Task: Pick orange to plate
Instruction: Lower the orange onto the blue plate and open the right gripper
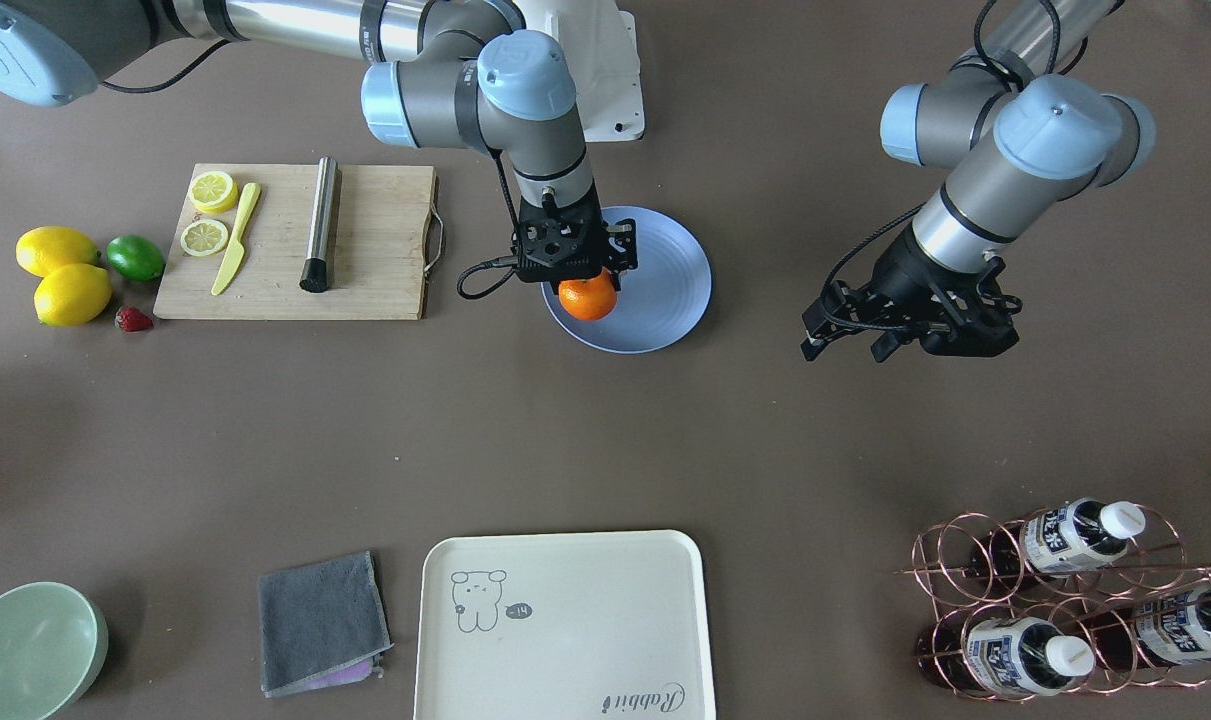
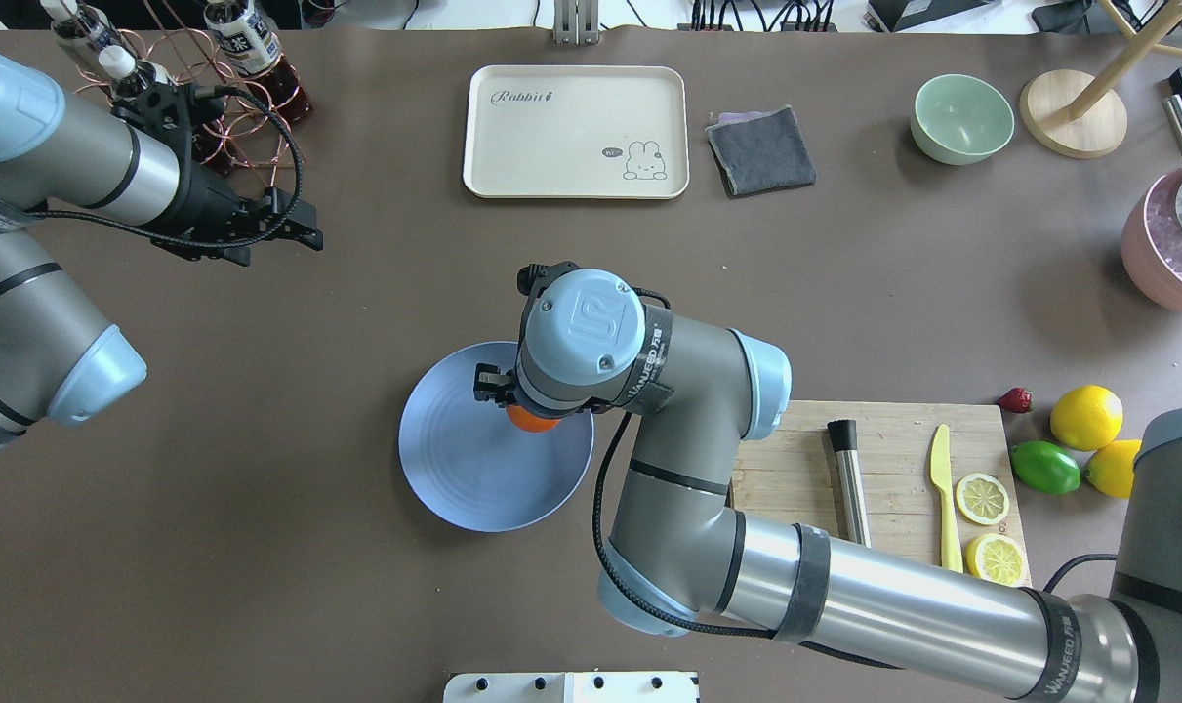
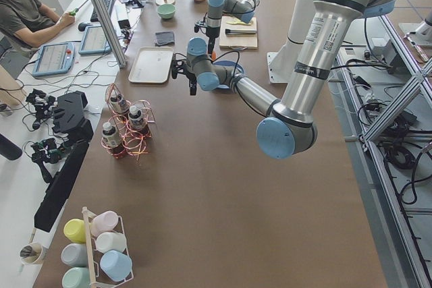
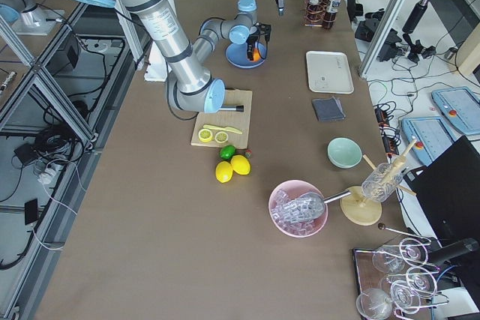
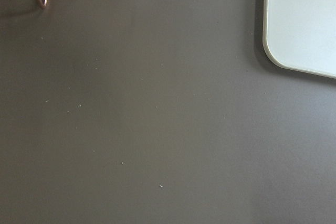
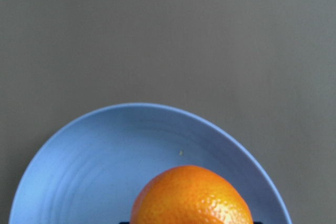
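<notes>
Right claw clamped on pebbly round orange over ringed matte-blue plate — left claw apart.

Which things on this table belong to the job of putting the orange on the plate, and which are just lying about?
Belong to the job:
orange
plate
right claw, directly over the orange

Just lying about:
lemons
lime
strawberry
cutting board
tray
cloth
bowl
bottles
</notes>
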`<action>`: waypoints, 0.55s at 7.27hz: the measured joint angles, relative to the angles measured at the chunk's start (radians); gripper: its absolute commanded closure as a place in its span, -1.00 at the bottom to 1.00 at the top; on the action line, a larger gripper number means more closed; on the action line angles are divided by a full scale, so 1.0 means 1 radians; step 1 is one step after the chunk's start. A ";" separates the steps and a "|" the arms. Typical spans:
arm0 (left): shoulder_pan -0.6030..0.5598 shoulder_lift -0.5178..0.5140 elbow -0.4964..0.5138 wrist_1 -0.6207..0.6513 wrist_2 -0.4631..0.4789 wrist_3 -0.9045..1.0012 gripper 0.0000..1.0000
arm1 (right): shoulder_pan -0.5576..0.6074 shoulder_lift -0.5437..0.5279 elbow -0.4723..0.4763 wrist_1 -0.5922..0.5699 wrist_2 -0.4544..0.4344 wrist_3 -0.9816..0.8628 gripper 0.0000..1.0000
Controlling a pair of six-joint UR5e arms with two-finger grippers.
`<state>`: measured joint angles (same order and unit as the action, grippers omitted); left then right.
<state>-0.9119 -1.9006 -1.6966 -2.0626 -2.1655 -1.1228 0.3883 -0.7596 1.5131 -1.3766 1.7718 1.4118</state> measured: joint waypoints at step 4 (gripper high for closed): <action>-0.050 0.033 0.013 0.004 -0.028 0.097 -0.94 | -0.065 0.057 -0.073 0.002 -0.059 0.038 -0.98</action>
<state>-0.9614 -1.8676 -1.6840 -2.0585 -2.1932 -1.0262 0.3233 -0.7031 1.4401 -1.3743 1.7125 1.4503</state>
